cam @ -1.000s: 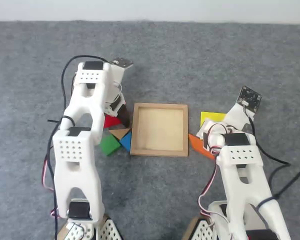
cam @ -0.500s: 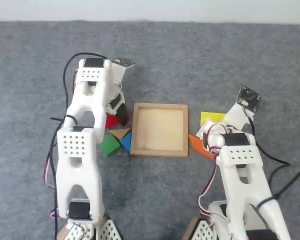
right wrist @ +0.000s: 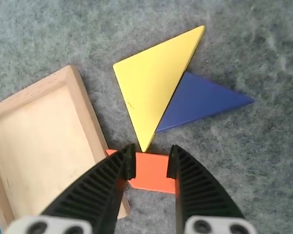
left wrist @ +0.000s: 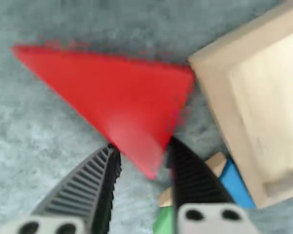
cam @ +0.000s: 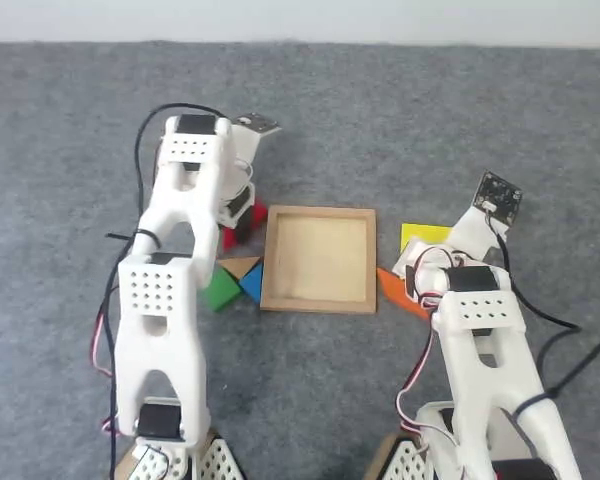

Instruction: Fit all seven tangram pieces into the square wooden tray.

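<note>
On the fuzzy grey worktop point(cam: 430, 120), one square wooden tray point(cam: 318, 303) sits mid-frame. The left end effector point(left wrist: 141, 156) is closing around one flat red triangle point(left wrist: 112, 97) by the tray's upper-left corner. The right end effector point(right wrist: 150, 158) gapes over one orange piece point(right wrist: 151, 176), beside one yellow triangle point(right wrist: 154, 83) and one navy triangle point(right wrist: 200, 100).

A grey carpet point(cam: 70, 150) with a short, fuzzy pile, mottled in lighter and darker flecks, covers the table surface right across the high view. Behind its far edge runs a pale, plain strip point(cam: 380, 20), meeting the carpet in a straight, level line. Both wrist views show the same grey pile from close by, its fibres looking soft and slightly matted.
</note>
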### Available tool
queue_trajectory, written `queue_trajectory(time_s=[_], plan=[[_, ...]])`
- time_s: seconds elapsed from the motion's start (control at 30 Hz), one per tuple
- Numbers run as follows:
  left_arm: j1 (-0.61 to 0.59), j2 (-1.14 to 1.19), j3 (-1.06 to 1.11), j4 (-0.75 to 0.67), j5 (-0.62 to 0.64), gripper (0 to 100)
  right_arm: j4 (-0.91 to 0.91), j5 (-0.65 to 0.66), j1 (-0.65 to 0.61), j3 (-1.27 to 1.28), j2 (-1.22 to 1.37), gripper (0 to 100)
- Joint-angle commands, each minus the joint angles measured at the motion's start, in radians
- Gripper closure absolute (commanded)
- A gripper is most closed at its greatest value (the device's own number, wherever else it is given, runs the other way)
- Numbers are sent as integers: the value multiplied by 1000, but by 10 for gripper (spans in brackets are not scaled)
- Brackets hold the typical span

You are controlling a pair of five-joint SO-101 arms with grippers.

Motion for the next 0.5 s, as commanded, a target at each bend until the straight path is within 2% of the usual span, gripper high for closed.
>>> queue_trajectory(time_s=[0.0,0.47], plan=[[17,-23,-30,-6,-11,963,-10,12,-1,-15,-45,872],[-5,-92,-27,-3,20,983,-12,12,-1,-15,-45,872]])
